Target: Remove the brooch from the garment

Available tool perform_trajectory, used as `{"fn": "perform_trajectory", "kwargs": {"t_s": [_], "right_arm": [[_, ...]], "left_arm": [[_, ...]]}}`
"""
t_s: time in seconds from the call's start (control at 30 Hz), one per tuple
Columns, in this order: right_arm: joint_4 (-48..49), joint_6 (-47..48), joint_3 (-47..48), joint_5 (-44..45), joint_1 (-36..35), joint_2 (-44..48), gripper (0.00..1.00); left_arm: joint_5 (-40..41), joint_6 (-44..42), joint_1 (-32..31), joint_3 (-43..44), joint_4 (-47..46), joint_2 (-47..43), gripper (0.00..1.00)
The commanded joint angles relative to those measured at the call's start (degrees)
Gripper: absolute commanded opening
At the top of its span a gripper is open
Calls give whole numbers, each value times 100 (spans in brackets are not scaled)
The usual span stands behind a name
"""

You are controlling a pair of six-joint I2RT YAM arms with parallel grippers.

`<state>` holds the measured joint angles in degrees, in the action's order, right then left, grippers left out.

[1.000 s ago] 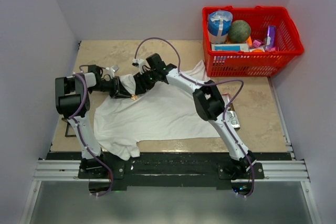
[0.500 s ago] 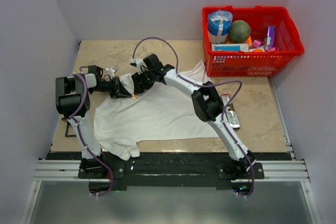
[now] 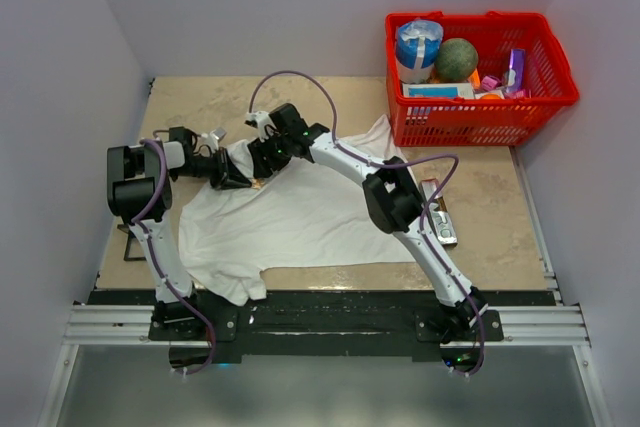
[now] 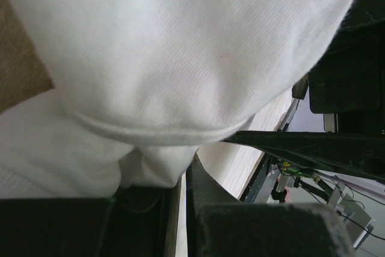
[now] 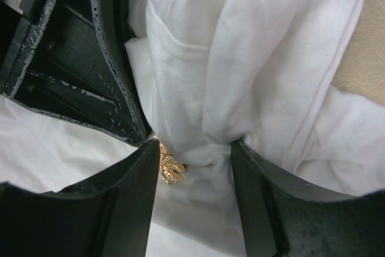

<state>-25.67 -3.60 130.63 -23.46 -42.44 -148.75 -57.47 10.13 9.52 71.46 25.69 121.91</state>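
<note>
Right hand: fingers parted, straddling a raised cloth fold.
Tiny gold star-shaped brooch: between those fingers, against one inner face.
Wrinkled white cloth shirt: bunched just beyond.
Left hand: farther, clamped on fabric; I judge it steadies the fold for me.

Part of the brooch hidden behind one jaw of the right gripper, only a speck from above, garment running off both wrist views' edges, left gripper dark and blurred, jaw tips under cloth, basket contents partly hidden
</note>
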Motion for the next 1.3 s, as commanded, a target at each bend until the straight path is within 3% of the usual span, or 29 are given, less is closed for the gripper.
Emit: {"fn": "perform_trajectory", "kwargs": {"t_s": [0.0,0.4,1.27], "right_arm": [[-236,323,51,132,-54,-304,55],[-395,992,-99,-185,-72,-286,57],[-737,1730,-424,1037,-327,-436,48]], "left_arm": [[166,42,-12,113,-73,184,13],[351,77,-12,70,-117,132,12],[237,209,-108,210,-188,184,11]]}}
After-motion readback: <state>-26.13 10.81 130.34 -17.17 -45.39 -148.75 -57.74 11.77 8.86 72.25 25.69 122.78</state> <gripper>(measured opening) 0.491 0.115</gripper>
